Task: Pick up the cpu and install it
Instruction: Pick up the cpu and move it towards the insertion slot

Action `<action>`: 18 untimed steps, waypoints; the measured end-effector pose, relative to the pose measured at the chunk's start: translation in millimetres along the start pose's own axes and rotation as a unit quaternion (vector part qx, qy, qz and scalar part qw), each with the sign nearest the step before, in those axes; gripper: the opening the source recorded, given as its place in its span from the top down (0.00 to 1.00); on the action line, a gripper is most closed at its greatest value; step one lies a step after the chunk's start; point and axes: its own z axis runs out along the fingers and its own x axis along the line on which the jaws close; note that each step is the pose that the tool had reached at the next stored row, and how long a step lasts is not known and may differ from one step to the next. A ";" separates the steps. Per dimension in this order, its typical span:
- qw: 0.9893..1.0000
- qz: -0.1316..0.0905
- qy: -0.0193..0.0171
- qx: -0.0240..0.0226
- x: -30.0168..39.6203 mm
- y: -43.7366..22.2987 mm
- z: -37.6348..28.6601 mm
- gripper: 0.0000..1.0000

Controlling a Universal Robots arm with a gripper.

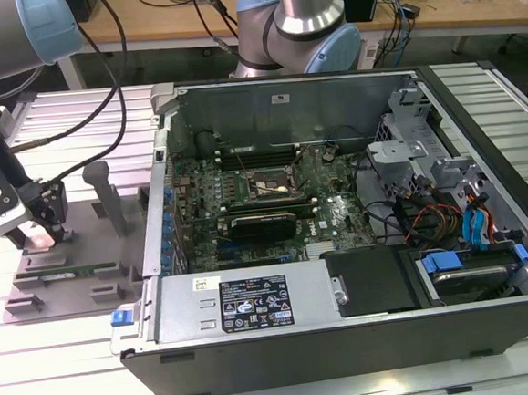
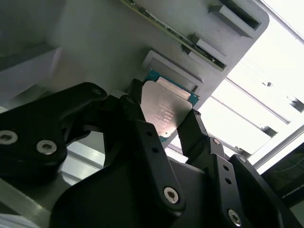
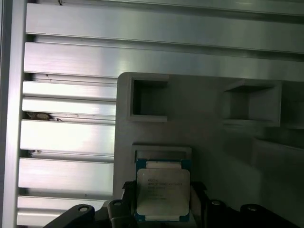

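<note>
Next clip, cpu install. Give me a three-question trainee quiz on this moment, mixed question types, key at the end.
1. True or false: the cpu already sits in the motherboard socket inside the computer case.
2. The claw is: A) shut on two opposite edges of the cpu; B) holding a memory stick; C) open above the case.
3. Fill in: the grey fixture under the claw lies on the exterior view's ____ of the case.
Key: 1 false; 2 A; 3 left.
</note>
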 end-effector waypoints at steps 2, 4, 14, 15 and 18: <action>1.000 0.000 0.000 0.000 -0.1 0.0 -2.5 0.45; 1.000 0.000 0.000 0.000 -0.1 -0.1 -5.7 0.45; 1.000 0.000 0.000 0.000 -0.5 -0.3 -20.6 0.45; 1.000 0.000 0.000 0.000 -0.5 -0.3 -21.7 0.45; 1.000 0.000 0.000 0.000 -0.9 -0.6 -41.0 0.45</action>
